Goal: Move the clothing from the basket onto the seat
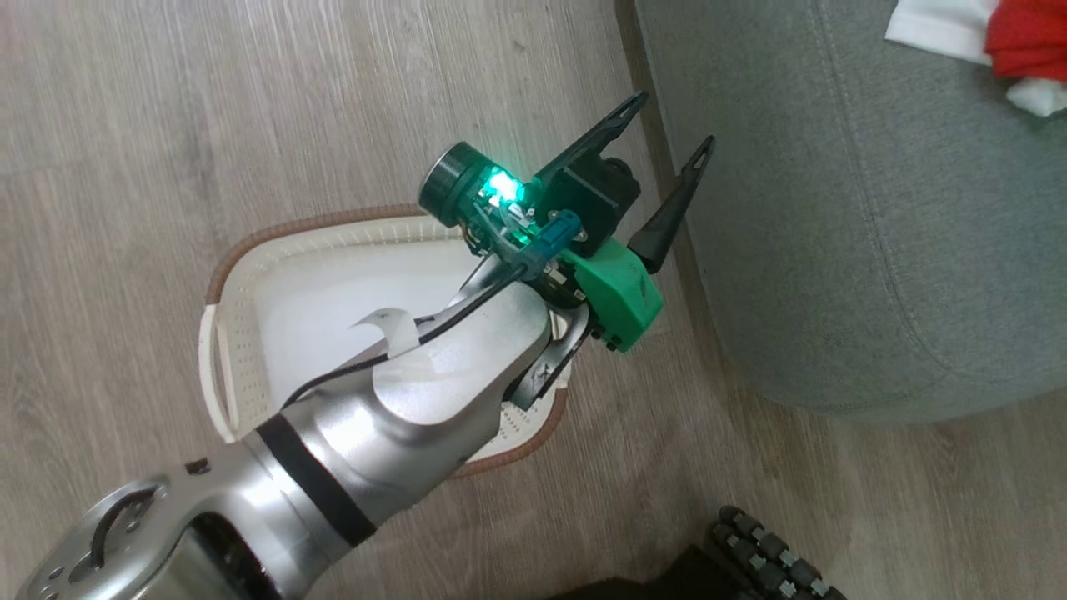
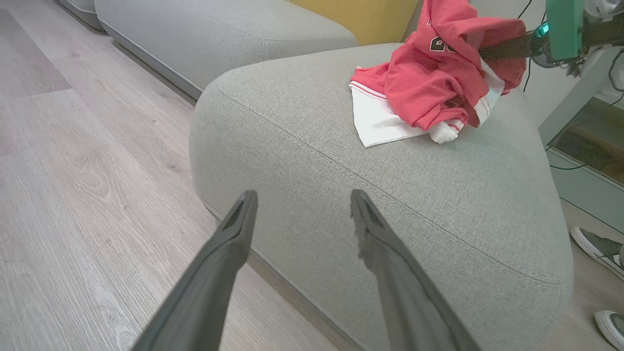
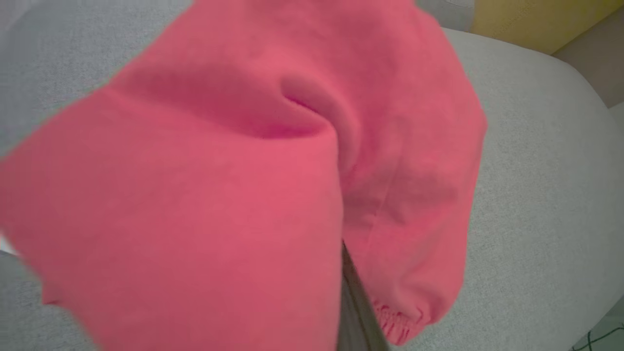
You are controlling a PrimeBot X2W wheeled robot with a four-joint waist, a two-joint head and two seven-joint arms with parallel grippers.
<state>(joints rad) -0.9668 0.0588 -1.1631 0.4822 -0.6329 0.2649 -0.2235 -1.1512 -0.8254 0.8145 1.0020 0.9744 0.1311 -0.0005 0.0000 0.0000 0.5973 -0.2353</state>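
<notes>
Hanging just past the basket (image 1: 333, 232) on the wooden floor (image 1: 167, 125), the left gripper (image 1: 673, 120) has its two dark fingers spread wide apart, tips pointing at the near rounded corner of the seat (image 2: 438, 209), which stands just beside the basket. Further along the seat's top, toward its far edge, the clothing (image 2: 424, 87) lies in a red heap over a white piece. There the right gripper (image 2: 490, 50) has its fingers pressed together on a fold of the red fabric, holding that part lifted above the cushion.
</notes>
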